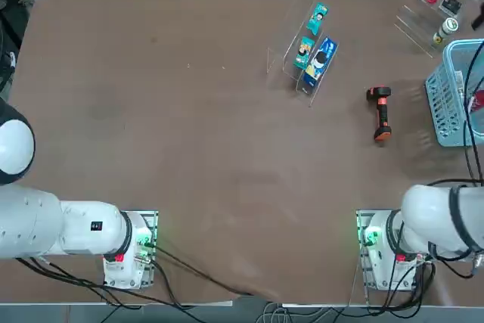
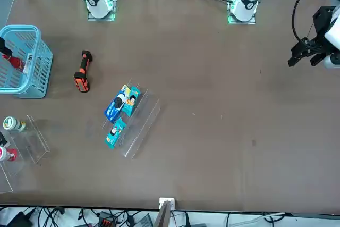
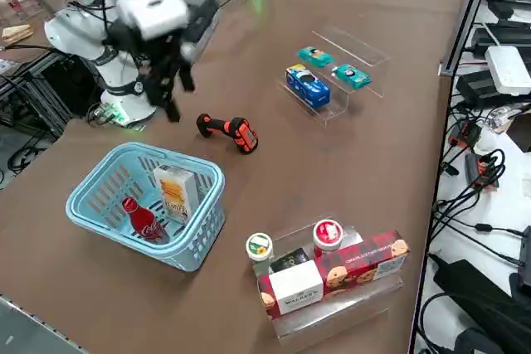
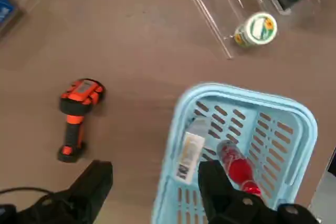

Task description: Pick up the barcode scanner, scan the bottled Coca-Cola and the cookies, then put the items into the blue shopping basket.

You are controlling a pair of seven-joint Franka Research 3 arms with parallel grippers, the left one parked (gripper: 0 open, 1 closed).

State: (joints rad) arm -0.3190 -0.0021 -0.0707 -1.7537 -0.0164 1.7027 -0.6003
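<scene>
From my station I see the right gripper (image 4: 156, 167) open and holding nothing, raised above the table on the basket's robot-facing side, fingers wide apart.

One barcode scanner (image 3: 227, 132) lies on the tabletop (image 1: 212, 111), between the blue shopping basket (image 3: 199, 246) and a clear rack (image 2: 139, 131). One bottled Coca-Cola (image 3: 144, 221) leans inside the basket; one box of cookies (image 3: 176, 193) stands in there near it. The slotted walls surround both. From overhead, black cables (image 1: 466, 104) cross my view of the basket.

Count on that rack: one blue pack (image 3: 308, 85), two teal packs (image 1: 318, 17). Beyond the basket from the robot, a second clear rack (image 2: 33, 144) carries one green-and-white-lidded container (image 3: 260, 246), one red container with a white top (image 3: 328, 235), one small black box (image 1: 451, 5), and red packaging with cookie pictures (image 3: 365, 263); I cannot tell whether that is one box or more.
</scene>
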